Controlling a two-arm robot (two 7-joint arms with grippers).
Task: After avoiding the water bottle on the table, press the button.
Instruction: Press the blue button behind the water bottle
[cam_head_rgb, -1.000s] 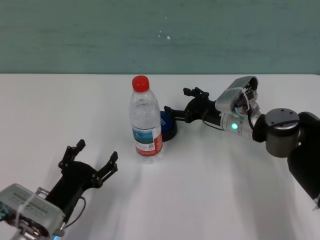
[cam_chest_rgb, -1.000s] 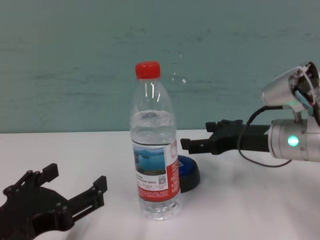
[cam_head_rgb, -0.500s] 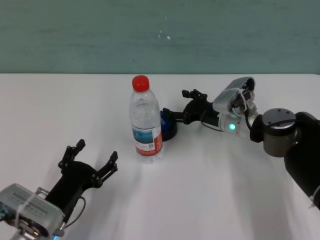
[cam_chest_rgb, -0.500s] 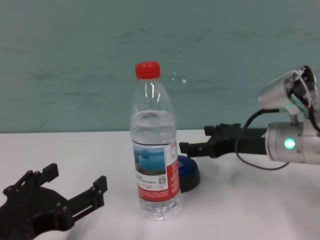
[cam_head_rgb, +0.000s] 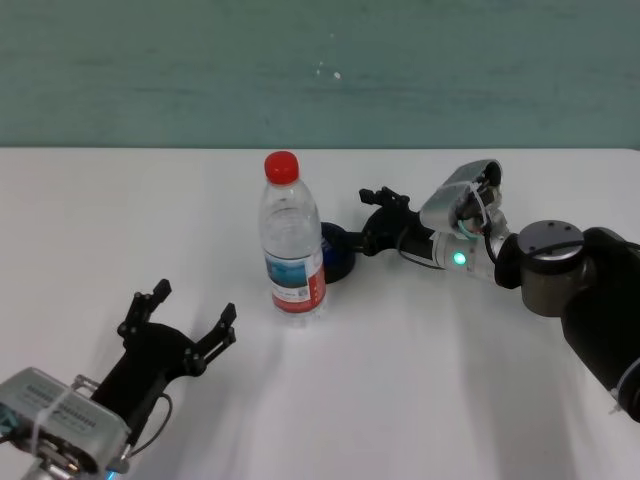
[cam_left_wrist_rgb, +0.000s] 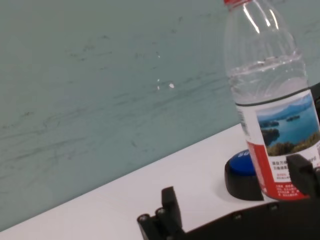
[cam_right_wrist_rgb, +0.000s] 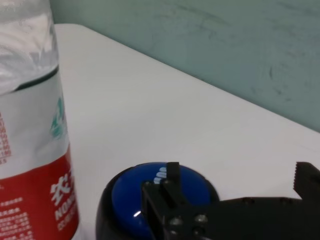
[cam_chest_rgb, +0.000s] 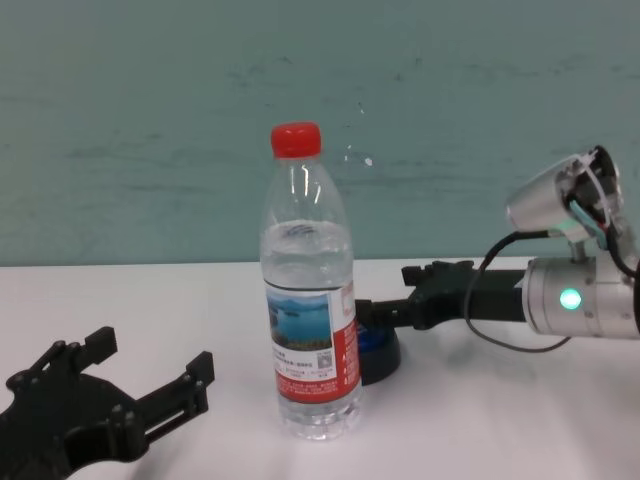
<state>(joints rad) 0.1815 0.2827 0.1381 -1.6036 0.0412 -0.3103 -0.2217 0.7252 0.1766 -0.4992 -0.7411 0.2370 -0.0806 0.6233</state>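
The water bottle (cam_head_rgb: 292, 245), clear with a red cap and a landscape label, stands upright mid-table. The button (cam_head_rgb: 337, 256), blue dome on a black base, sits just behind and to the right of it, partly hidden. My right gripper (cam_head_rgb: 357, 217) is open and reaches in from the right past the bottle. In the right wrist view one of its fingertips (cam_right_wrist_rgb: 167, 187) lies over the blue dome (cam_right_wrist_rgb: 142, 197); I cannot tell if it touches. The chest view shows the bottle (cam_chest_rgb: 310, 330), the button (cam_chest_rgb: 378, 352) and the right gripper (cam_chest_rgb: 390, 292) low over the button. My left gripper (cam_head_rgb: 195, 305) is open and empty near the table's front left.
The white table (cam_head_rgb: 430, 380) stretches to a teal wall behind. The left wrist view shows the bottle (cam_left_wrist_rgb: 275, 110) and the button (cam_left_wrist_rgb: 241, 170) beyond my left gripper's fingers (cam_left_wrist_rgb: 170, 207). Nothing else stands on the table.
My right gripper has moved left and down, from beside and above the button to right over its dome. The bottle and the left arm have not moved.
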